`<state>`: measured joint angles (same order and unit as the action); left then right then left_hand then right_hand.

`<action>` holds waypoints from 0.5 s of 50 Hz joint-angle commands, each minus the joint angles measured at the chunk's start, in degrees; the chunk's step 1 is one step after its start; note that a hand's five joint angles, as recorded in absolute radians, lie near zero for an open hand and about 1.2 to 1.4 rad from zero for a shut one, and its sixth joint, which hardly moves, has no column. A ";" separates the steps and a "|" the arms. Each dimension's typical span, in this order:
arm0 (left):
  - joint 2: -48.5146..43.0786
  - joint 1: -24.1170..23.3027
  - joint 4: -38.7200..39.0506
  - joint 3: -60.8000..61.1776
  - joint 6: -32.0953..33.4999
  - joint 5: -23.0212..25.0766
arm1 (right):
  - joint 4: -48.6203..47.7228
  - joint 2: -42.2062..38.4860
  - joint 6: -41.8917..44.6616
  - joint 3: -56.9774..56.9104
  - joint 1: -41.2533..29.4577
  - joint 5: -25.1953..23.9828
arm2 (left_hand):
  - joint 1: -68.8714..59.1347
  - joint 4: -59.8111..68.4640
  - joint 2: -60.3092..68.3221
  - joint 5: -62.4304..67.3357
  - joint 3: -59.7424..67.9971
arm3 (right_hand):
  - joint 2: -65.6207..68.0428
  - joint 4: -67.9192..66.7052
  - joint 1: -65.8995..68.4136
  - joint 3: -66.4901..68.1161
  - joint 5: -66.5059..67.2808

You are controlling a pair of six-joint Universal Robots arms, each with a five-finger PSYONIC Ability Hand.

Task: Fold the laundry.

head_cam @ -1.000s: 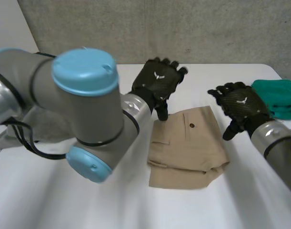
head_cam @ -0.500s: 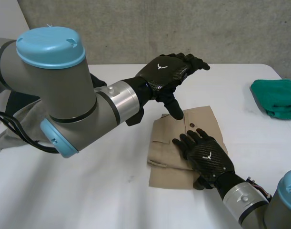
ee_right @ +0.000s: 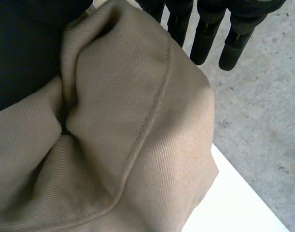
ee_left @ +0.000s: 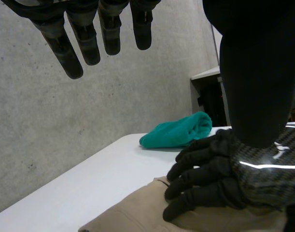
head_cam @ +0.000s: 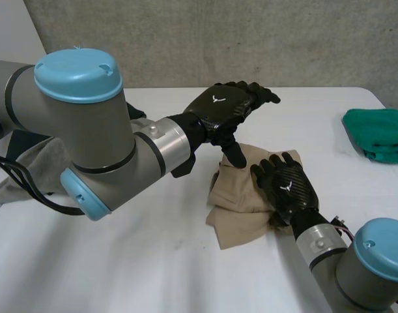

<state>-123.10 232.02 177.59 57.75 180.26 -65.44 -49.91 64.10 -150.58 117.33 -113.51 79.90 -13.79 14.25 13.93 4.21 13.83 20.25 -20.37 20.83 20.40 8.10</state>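
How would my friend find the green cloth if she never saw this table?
Look at the white table, then go past the tan shorts in the middle, where the right hand rests, to the table's far right edge. There lies a bunched-up green cloth. It is the only green thing, and it lies by itself, touched by no hand.

Cloth items, three: one tan twill garment (head_cam: 241, 195), crumpled; one green cloth bundle (head_cam: 380, 134); one grey cloth heap (head_cam: 26, 169).
Tables, one: white table (head_cam: 153, 274).
Arms, two, grey with light-blue caps: left arm (head_cam: 88, 130), right arm (head_cam: 374, 261).
Black hands, two: left hand (head_cam: 225, 111), right hand (head_cam: 290, 189).
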 commanded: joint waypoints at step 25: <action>4.09 0.62 3.20 1.41 0.00 -2.85 | 9.82 -0.63 -11.90 -33.97 17.68 -14.65 | -3.15 2.69 3.02 2.73 3.11 | 59.75 -59.63 59.17 59.60 61.90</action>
<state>-120.14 232.52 179.85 59.01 180.26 -67.46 -45.05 64.07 -155.86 95.72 -104.66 75.48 -13.79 14.25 13.93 4.21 13.83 66.55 -68.52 59.09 67.31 52.47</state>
